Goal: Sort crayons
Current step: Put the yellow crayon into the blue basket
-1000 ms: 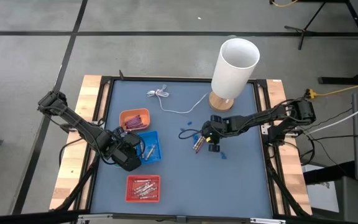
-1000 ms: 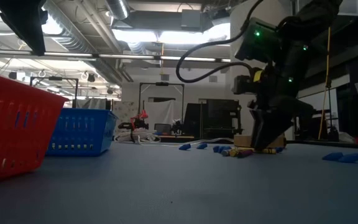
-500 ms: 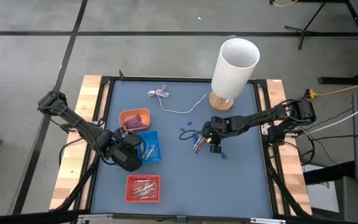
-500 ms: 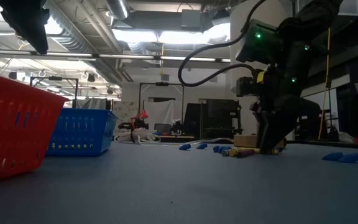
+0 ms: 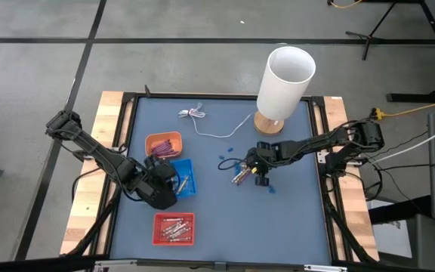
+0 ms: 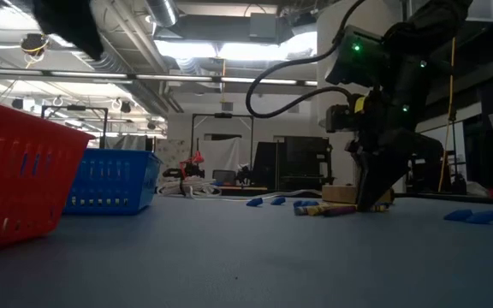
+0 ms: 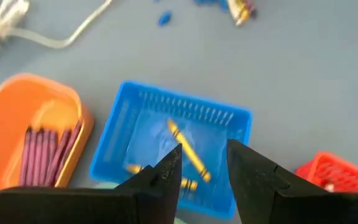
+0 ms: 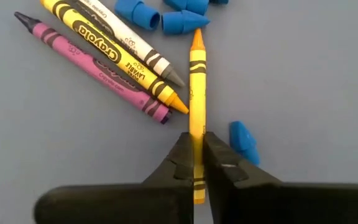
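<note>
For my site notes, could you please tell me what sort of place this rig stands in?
Probably an indoor lab or workshop: bare ceiling ducts and strip lights overhead, equipment racks in the room behind, a concrete floor around the wood-edged table.

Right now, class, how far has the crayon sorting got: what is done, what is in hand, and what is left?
Done: purple crayons lie in the orange tray, yellow ones in the blue tray, more in the red tray. In hand: the right gripper has its jaws shut on a yellow crayon on the table. Left: three loose crayons beside it. The left gripper hovers open above the blue tray.
</note>
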Controlling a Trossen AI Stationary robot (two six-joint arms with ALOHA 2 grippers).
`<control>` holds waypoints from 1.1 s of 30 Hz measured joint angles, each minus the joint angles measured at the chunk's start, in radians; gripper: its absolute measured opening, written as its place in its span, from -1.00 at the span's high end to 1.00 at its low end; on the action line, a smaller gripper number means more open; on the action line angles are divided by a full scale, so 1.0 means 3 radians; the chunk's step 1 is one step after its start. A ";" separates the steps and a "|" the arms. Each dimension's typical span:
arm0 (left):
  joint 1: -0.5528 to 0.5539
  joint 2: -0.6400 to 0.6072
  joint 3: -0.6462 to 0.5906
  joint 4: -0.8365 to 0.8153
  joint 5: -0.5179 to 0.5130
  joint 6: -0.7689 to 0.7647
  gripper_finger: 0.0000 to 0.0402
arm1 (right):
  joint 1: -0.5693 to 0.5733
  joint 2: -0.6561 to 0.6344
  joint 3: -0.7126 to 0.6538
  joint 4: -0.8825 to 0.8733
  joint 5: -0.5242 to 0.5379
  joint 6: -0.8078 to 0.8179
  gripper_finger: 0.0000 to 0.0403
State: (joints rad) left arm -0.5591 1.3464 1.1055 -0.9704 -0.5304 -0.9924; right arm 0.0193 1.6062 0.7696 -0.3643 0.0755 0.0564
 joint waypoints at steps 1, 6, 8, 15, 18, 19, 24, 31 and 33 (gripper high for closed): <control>0.0000 0.0000 0.0000 0.0070 -0.0052 0.0066 0.45 | 0.0000 0.0000 0.0000 0.0002 -0.0001 -0.0001 0.94; 0.0001 0.0000 0.0000 0.0352 -0.0285 0.0378 0.45 | 0.0000 0.0009 0.0059 -0.0031 0.0014 -0.0002 0.90; 0.0001 0.0000 -0.0001 0.0437 -0.0293 0.0517 0.45 | -0.0001 0.0010 0.0124 -0.0033 0.0027 -0.0002 0.92; 0.0001 0.0000 -0.0001 0.0628 -0.0293 0.0808 0.45 | -0.0001 0.0010 0.0440 -0.0145 0.0021 -0.0007 0.96; 0.0001 0.0000 0.0001 0.0629 -0.0293 0.0813 0.45 | -0.0001 0.0009 0.0581 -0.0173 0.0015 -0.0008 0.93; 0.0001 0.0000 0.0000 0.0629 -0.0293 0.0814 0.45 | -0.0001 0.0009 0.0626 -0.0171 0.0010 -0.0008 0.93; 0.0001 0.0000 0.0000 0.0629 -0.0293 0.0814 0.45 | -0.0001 0.0009 0.0789 -0.0034 -0.0067 -0.0003 0.93; 0.0001 0.0000 -0.0001 0.0627 -0.0293 0.0814 0.45 | 0.0003 0.0029 0.0803 0.0874 -0.0372 0.0289 0.92; 0.0001 0.0000 0.0001 0.0629 -0.0294 0.0814 0.45 | 0.0003 0.0051 0.0807 0.1170 -0.0430 0.0486 0.92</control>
State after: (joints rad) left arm -0.5587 1.3464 1.1057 -0.7818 -0.6186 -0.7483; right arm 0.0200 1.6214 1.0117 -0.0134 -0.0534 0.2023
